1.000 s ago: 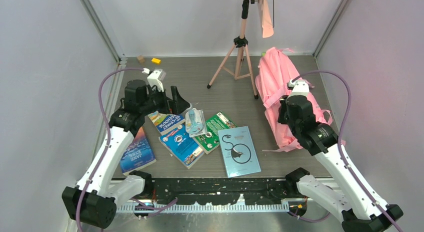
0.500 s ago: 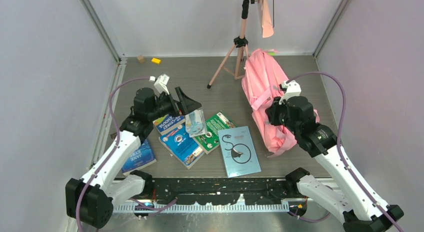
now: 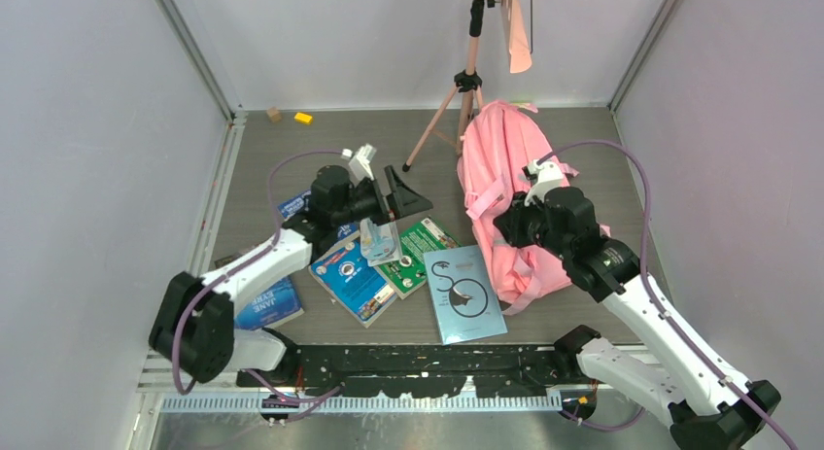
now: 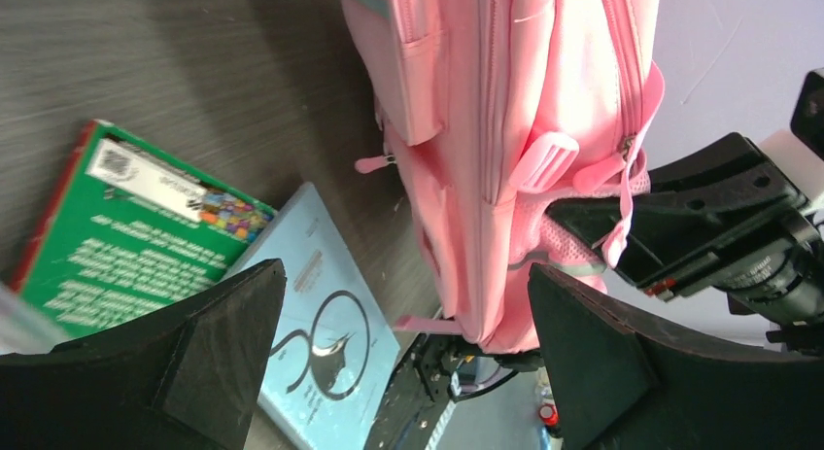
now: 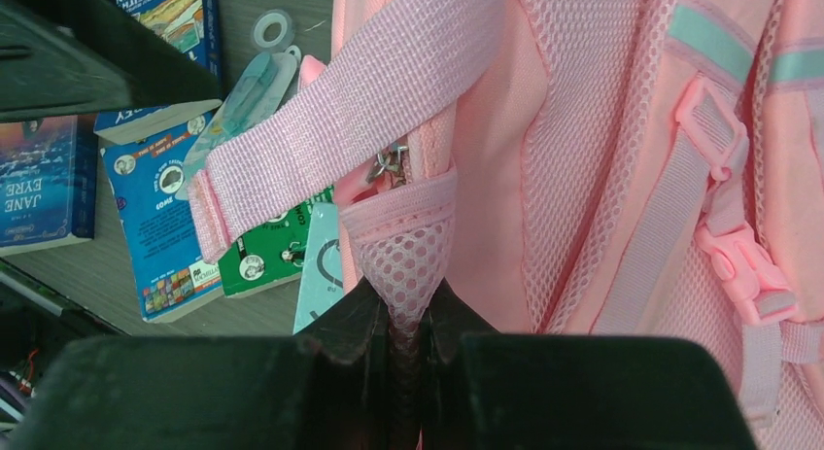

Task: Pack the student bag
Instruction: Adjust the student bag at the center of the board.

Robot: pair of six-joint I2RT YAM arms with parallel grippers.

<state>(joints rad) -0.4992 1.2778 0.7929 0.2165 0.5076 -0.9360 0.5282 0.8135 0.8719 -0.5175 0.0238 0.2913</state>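
- Since the earlier frame, the student bag has shifted leftward toward the table centre; it now stands just beside the light blue booklet.
- The right gripper has moved left with it, jaws clamped on a pink mesh tab of the student bag.
- The left gripper has swung from the left side toward the centre; its jaws stand wide apart, holding nothing, above the books.
- Surface: dark grey wood-grain table, enclosed by pale walls; a pink tripod stands at the far edge, just beside the bag.
- Two small blocks, one yellow, lie at the far left corner.
- Readable writing: "JANE EYRE" on the dark blue book. Text on the green book is too small to read.
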